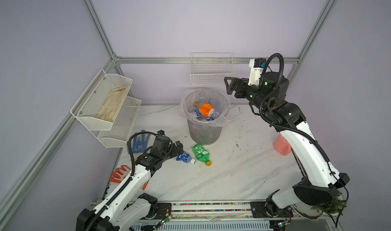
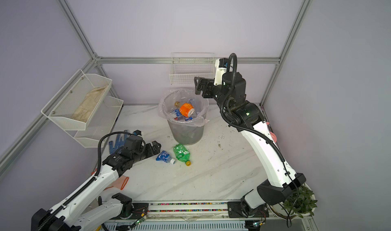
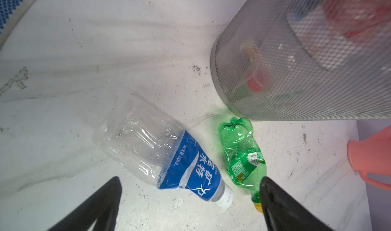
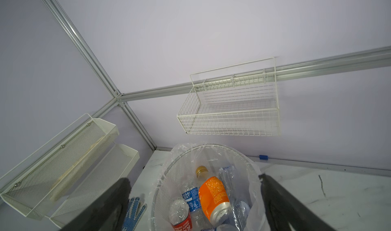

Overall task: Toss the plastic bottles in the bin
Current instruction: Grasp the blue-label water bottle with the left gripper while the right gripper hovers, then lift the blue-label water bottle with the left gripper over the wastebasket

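Leftmost, a two-tier white mesh shelf (image 1: 93, 96) jutting from the side wall over the table edge, crowding that side. Below it, a blue dotted glove (image 1: 138, 144), partly hidden behind the left arm. Under that arm, an orange glove (image 1: 118, 173), mostly covered. Next, the left gripper (image 1: 179, 149): claw released, spread wide, grasping nothing, low over the marble table (image 1: 232, 172), with a blue-label bottle (image 1: 185, 157) just ahead of its fingertips. That bottle flat on its side, clear, slightly crumpled, white cap. Just beside it, a green bottle (image 1: 201, 153), dented, yellow cap, base end near the bin (image 1: 204, 132). Broad bare tabletop in front and to the right. Bin upright mid-table, grey mesh, clear bag folded over the rim; inside, an orange can (image 1: 206, 109) atop several clear bottles, lower layers blurred through the mesh. Behind, a white wire basket (image 1: 211, 73) on the back wall. Above the bin's right rim, the right gripper (image 1: 227, 86): claw released, empty. Further right, a pink watering can (image 1: 281, 146), partly hidden by the right arm.
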You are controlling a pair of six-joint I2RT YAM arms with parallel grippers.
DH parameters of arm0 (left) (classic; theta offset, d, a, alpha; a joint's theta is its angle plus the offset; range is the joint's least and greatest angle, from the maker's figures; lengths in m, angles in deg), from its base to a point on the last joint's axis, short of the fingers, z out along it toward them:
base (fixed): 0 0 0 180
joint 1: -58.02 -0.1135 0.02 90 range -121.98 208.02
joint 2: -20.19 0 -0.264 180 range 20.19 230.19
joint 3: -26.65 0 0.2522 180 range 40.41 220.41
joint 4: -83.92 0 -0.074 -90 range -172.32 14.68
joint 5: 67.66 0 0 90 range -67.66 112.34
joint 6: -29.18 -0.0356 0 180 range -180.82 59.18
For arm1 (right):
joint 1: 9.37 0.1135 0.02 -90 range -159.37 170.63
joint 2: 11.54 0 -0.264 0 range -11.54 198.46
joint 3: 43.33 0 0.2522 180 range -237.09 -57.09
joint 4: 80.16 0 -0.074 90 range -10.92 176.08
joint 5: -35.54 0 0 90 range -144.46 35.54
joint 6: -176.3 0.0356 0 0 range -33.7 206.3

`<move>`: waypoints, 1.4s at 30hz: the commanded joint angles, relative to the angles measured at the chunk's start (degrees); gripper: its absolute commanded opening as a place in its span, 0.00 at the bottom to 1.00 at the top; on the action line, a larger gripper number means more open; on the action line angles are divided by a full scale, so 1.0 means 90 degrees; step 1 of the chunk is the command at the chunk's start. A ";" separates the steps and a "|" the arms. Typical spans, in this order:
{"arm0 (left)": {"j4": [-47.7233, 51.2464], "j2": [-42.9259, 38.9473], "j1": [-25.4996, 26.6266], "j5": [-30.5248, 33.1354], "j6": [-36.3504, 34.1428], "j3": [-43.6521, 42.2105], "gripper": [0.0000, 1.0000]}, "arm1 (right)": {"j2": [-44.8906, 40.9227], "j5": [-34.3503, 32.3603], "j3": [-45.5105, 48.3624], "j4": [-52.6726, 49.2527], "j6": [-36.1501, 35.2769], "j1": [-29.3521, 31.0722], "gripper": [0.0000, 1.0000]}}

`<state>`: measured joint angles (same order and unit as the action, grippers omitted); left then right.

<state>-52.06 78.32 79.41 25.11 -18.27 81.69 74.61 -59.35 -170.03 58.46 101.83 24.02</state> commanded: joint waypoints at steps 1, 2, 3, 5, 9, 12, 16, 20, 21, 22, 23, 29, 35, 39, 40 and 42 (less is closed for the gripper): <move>0.0082 0.0285 -0.0034 -0.0229 0.0374 -0.0102 1.00 | -0.0124 -0.0126 0.0243 0.0081 0.0059 -0.0008 0.97; 0.0135 0.0371 -0.0041 -0.0202 0.0524 -0.0085 1.00 | -0.0168 -0.0163 0.0333 0.0080 0.0071 -0.0008 0.98; 0.0148 0.0445 -0.0033 -0.0191 0.0617 -0.0092 1.00 | -0.0208 -0.0183 0.0406 0.0090 0.0071 -0.0008 0.97; 0.0109 0.0541 -0.0033 -0.0232 0.0799 -0.0154 1.00 | -0.0310 -0.0260 0.0592 0.0119 0.0080 -0.0008 0.97; -0.0169 0.0554 -0.0074 -0.0387 0.1323 -0.0462 1.00 | -0.0416 -0.0300 0.0877 0.0129 0.0119 -0.0008 0.97; -0.0208 0.0463 -0.0089 -0.0278 0.1577 -0.0663 1.00 | -0.0515 -0.0335 0.1100 0.0157 0.0150 -0.0006 0.97; -0.0361 0.0307 -0.0113 -0.0170 0.1785 -0.0927 1.00 | -0.0637 -0.0414 0.1403 0.0178 0.0183 -0.0015 0.98; -0.0979 0.0420 -0.0201 -0.0299 0.1778 -0.1230 1.00 | -0.0715 -0.0435 0.1598 0.0193 0.0227 -0.0018 0.97; -0.1109 0.0501 -0.0238 -0.0340 0.1779 -0.1245 1.00 | -0.0734 -0.0450 0.1612 0.0191 0.0228 -0.0019 0.97; -0.1283 0.0614 -0.0276 -0.0433 0.1777 -0.1262 1.00 | -0.0752 -0.0453 0.1644 0.0188 0.0232 -0.0018 0.97; -0.1462 0.0730 -0.0317 -0.0517 0.1784 -0.1269 1.00 | -0.0770 -0.0464 0.1662 0.0188 0.0235 -0.0023 0.97; -0.2361 0.1340 -0.0433 -0.0814 0.1904 -0.1255 0.98 | -0.0883 -0.0539 0.1877 0.0188 0.0249 -0.0045 0.97; -0.2708 0.2108 -0.0462 -0.0847 0.1825 -0.1047 0.65 | -0.1249 -0.0556 0.2256 0.0185 0.0305 -0.0121 0.97; -0.2385 0.2088 -0.0497 -0.0829 0.1741 -0.0826 0.23 | -0.1451 -0.0561 0.2427 0.0169 0.0309 -0.0210 0.97; -0.2231 0.1929 -0.0487 -0.0725 0.1698 -0.0758 0.19 | -0.1511 -0.0551 0.2466 0.0161 0.0313 -0.0237 0.98; -0.1832 0.1515 -0.0493 -0.0467 0.1512 -0.0557 0.15 | -0.1613 -0.0533 0.2581 0.0167 0.0303 -0.0301 0.97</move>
<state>-74.70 94.86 75.28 17.35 -2.03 73.08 61.65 -63.67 -147.96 59.38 104.06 22.05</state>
